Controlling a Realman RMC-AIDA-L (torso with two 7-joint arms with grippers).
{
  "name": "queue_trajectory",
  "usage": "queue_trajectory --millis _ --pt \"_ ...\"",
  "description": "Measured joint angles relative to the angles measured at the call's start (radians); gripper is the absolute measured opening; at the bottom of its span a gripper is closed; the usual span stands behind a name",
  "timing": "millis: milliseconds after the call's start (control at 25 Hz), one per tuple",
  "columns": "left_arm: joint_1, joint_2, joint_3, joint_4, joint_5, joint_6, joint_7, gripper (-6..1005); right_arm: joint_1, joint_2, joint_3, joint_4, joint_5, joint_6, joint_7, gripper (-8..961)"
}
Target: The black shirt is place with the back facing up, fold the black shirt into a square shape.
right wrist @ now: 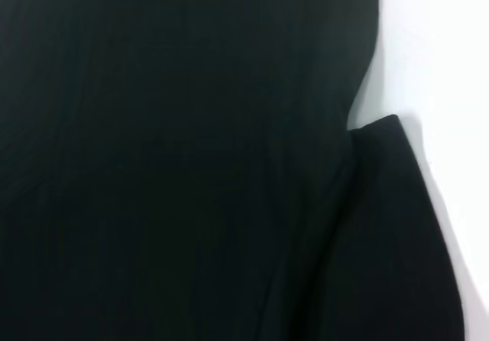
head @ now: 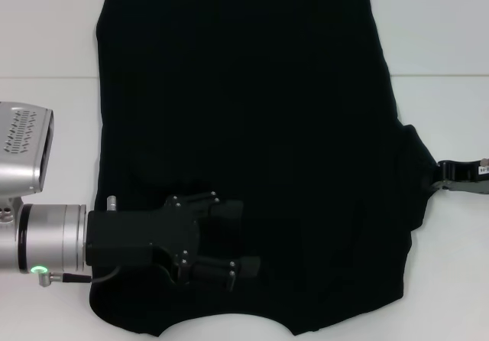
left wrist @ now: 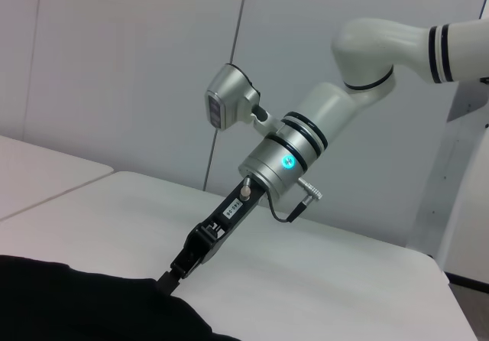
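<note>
The black shirt lies flat on the white table, neckline at the near edge. Its left side runs straight, with no sleeve sticking out. My left gripper hovers over the shirt's near left part, open, its two fingers spread with dark fabric between them. At the right, the sleeve is drawn out to a point, and my right gripper is shut on that tip. The left wrist view shows the right gripper meeting the shirt's edge. Fabric and the sleeve fill the right wrist view.
White table shows on both sides of the shirt and beyond its far hem. The left arm's silver wrist and camera housing sit at the left edge. A table seam and grey wall panels lie behind the right arm.
</note>
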Motion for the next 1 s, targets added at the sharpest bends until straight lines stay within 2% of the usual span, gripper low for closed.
queue_trajectory --millis 520,760,1000 --pt "0.001 -0.005 0.000 -0.002 -0.002 0.001 -0.010 948 -0.034 -0.022 0.023 -0.030 0.007 0.000 -0.013 16" --pt "0.001 -0.006 0.000 -0.003 -0.002 0.001 -0.010 948 -0.048 -0.021 0.096 -0.060 0.007 0.004 -0.044 25" --pt "0.003 -0.006 -0.001 -0.004 -0.002 0.001 -0.011 948 -0.049 -0.020 0.111 -0.060 0.007 0.024 -0.054 34"
